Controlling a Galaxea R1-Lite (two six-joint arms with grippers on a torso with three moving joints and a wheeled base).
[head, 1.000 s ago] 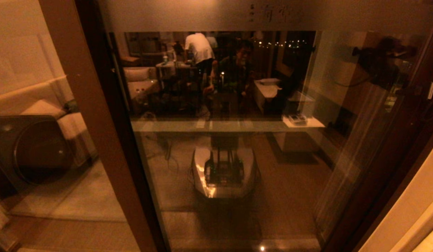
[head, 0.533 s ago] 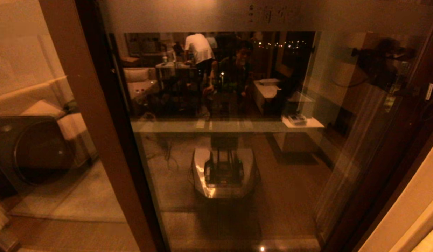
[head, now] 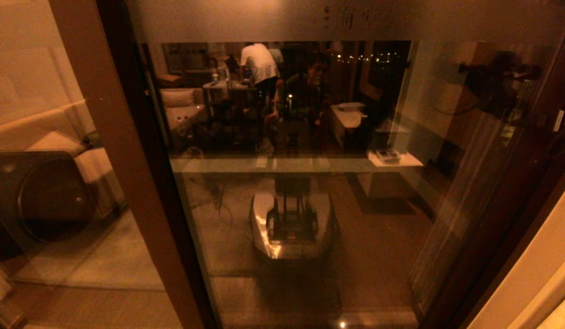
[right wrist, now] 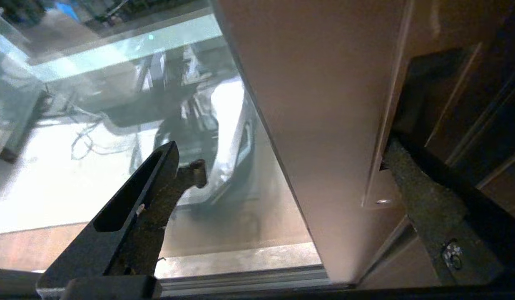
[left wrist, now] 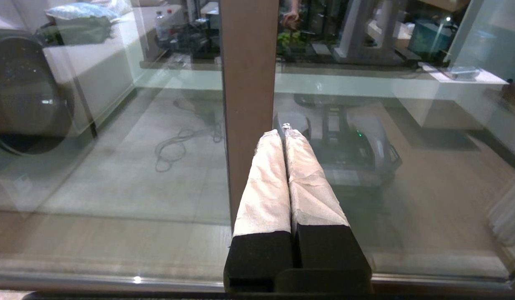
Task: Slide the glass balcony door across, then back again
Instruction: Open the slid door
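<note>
The glass balcony door (head: 378,214) fills the head view, with its frosted top band and Chinese characters (head: 351,18). In the right wrist view my right gripper (right wrist: 290,158) stands open astride the door's brown upright (right wrist: 324,104). One finger (right wrist: 157,187) lies on the glass side. The other finger (right wrist: 424,196) sits at the recessed handle plate (right wrist: 384,191), which has a screw. My left gripper (left wrist: 282,133), its fingers wrapped in white cloth, is shut on nothing and points at the plain brown upright (left wrist: 249,83) without a handle. Neither gripper shows clearly in the head view.
A dark round-fronted appliance (head: 40,196) stands behind the left pane. The glass reflects my own base (head: 291,224) and a room with people. A beige wall (head: 538,278) borders the door on the right. The floor track (right wrist: 240,283) runs below the door.
The frosted characters and reflections have shifted slightly to the left, so the door has crept a little leftward.
</note>
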